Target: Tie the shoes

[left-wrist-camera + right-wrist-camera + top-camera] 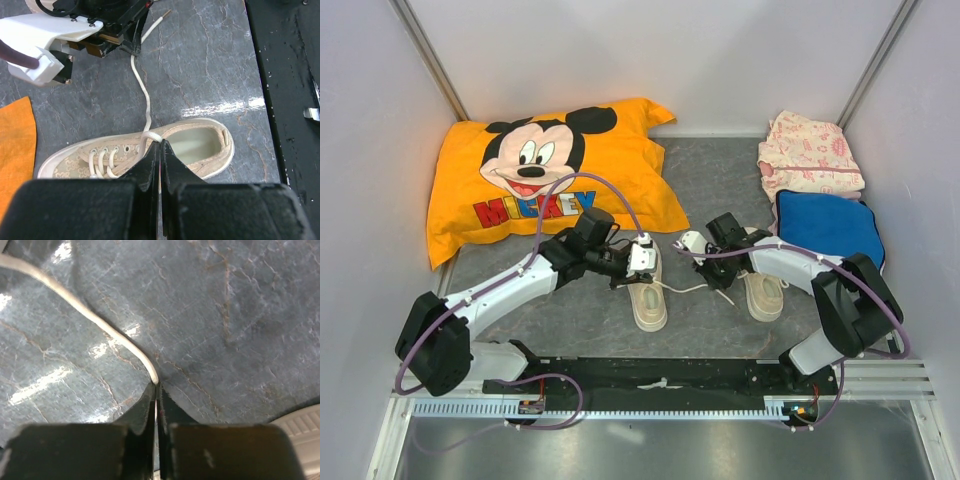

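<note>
Both shoes sit on the table [715, 180], side by side and apart, between the arms. The left shoe [648, 303] is just in front of the Mickey pillow [545, 175]. The right shoe [763, 295] is near the blue cloth [828, 225].

Left wrist view: left shoe [200, 147] lies flat on its sole with its heel toward the black rail [290, 100]. Pillow corner [15, 150] shows off the toe end.

Left gripper [160, 146] is above the shoe's top eyelets. Its fingers are pressed together and pinch the lace [142, 95] right where it leaves the shoe. From that pinch the lace runs straight across the bare table [215, 60] to the right gripper [131, 50]. A short free end pokes out past that gripper.

Right wrist view: right gripper [156, 387] is also closed tight on the lace [100, 322]. The lace enters between the tips and arcs off up-left above the table surface. A ribbed sole edge [305, 425] shows in the bottom right corner. I can't tell which shoe it belongs to.

From above, the left gripper [642, 258] covers the front part of the left shoe. The right gripper [692, 245] is just beside it, in the gap between the shoes. The held lace [692, 288] lies on the table in that gap, running from the left shoe toward the right one. Right shoe's own lacing is too small to read from here.

A pink cloth [810, 150] is folded at the back right, touching the blue cloth.
</note>
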Tool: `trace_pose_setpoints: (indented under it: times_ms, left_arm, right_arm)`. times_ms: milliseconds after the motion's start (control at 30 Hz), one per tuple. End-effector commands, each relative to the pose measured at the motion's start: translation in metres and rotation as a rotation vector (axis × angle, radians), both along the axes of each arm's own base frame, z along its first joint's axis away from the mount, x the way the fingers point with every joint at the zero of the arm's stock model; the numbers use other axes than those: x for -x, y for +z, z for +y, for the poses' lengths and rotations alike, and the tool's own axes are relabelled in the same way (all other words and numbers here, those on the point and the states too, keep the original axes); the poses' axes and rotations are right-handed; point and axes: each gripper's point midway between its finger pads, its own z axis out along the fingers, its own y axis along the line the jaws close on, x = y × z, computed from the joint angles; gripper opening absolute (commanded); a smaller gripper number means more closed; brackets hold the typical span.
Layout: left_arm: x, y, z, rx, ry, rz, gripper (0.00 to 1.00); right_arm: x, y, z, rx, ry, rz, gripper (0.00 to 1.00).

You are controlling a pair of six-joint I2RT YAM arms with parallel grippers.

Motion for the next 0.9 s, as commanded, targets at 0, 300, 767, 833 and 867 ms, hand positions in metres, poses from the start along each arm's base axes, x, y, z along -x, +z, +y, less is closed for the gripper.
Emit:
trace_pose_setpoints:
  times_ms: [0, 300, 767, 833, 867]
  left_arm:
    - [0.0, 0.014, -0.006, 0.053, -0.003, -0.027, 0.02]
    - [0.007, 0.015, -0.004, 0.072, -0.05, -0.075, 0.02]
    - [0.005, 0.015, -0.007, 0.097, -0.071, -0.138, 0.02]
    - [0.005, 0.015, -0.006, 0.099, -0.065, -0.14, 0.02]
    - [0.006, 0.013, -0.006, 0.098, -0.062, -0.137, 0.02]
  right_arm:
    - [-0.002, -0.007, -0.001, 0.023, -0.031, 0.011, 0.0]
    - [-0.079, 0.106, 0.064, -0.274, -0.064, -0.169, 0.0]
    - [-0.073, 0.159, 0.227, -0.53, 0.211, -0.113, 0.0]
    - [-0.067, 0.163, 0.241, -0.57, 0.235, -0.087, 0.0]
    - [-0.061, 0.158, 0.249, -0.577, 0.236, -0.055, 0.0]
